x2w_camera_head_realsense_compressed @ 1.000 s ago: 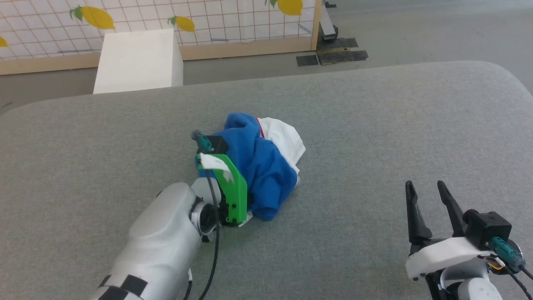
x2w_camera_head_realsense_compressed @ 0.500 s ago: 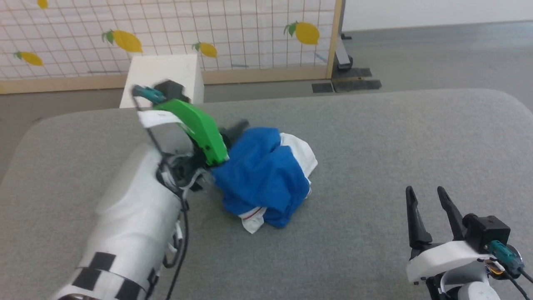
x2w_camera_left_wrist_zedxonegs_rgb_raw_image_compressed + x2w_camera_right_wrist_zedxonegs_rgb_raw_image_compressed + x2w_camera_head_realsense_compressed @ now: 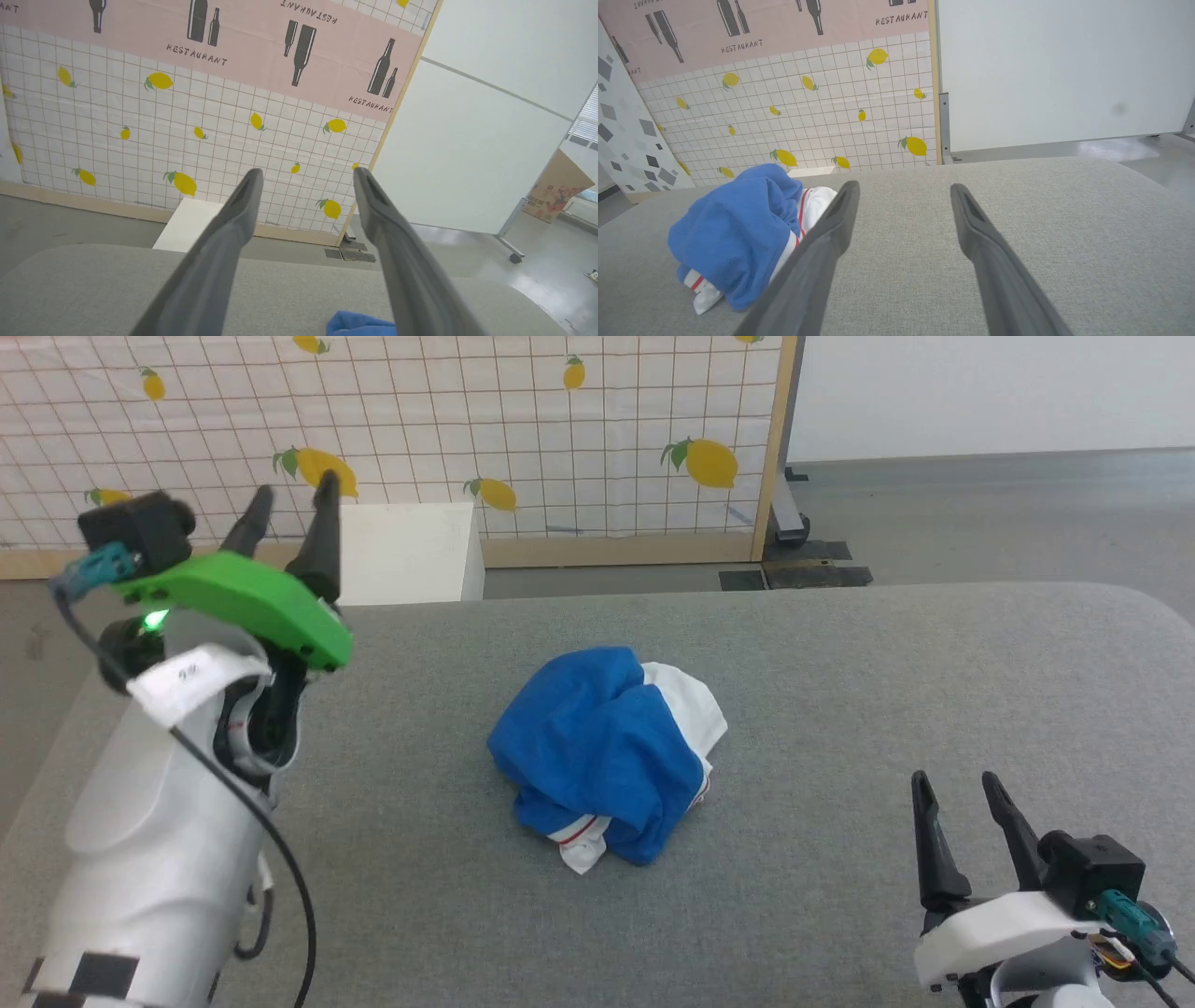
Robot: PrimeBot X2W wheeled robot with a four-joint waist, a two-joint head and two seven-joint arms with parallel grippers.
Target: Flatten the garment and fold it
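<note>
The garment lies crumpled in a blue heap with white parts and red-striped trim at the middle of the grey table. Its blue edge peeks in at the bottom of the left wrist view, and the heap sits left of the fingers in the right wrist view. My left gripper is raised at the far left, open and empty, fingers pointing up and away from the cloth. My right gripper stands open and empty near the table's front right, apart from the garment.
A white box stands on the floor beyond the table's far edge. Behind it runs a lemon-print grid partition with a wooden frame. A white wall panel lies further right. The table's left edge curves off beside my left arm.
My left gripper has opened, let go of the garment and lifted away to the upper left. The head camera has tilted up. The right gripper has not moved.
</note>
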